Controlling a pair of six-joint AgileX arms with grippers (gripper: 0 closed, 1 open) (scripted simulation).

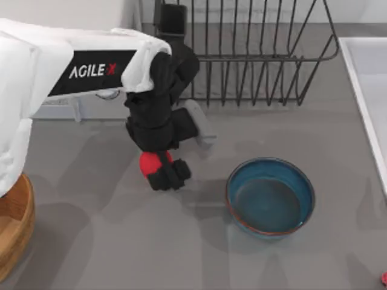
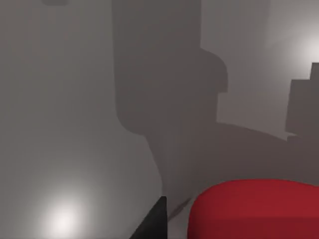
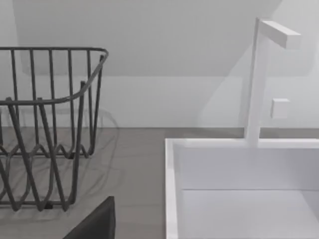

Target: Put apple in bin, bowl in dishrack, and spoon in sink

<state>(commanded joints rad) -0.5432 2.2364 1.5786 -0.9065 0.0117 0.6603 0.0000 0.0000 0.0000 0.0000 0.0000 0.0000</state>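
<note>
Left arm (image 1: 91, 66), white-sleeved, uppermost; its left gripper (image 1: 164, 173) down at the apple (image 1: 148, 163) on grey table (image 1: 121, 241), finger state indeterminable; bowl (image 1: 270, 197) right, dishrack (image 1: 254, 54) behind, bin (image 1: 13, 223) left.

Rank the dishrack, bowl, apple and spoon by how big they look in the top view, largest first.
1. dishrack, cut off by the frame's top edge
2. bowl
3. apple, partly hidden by the left gripper
4. spoon, a tiny red tip at the frame's right edge, so its full size is unsure
</note>
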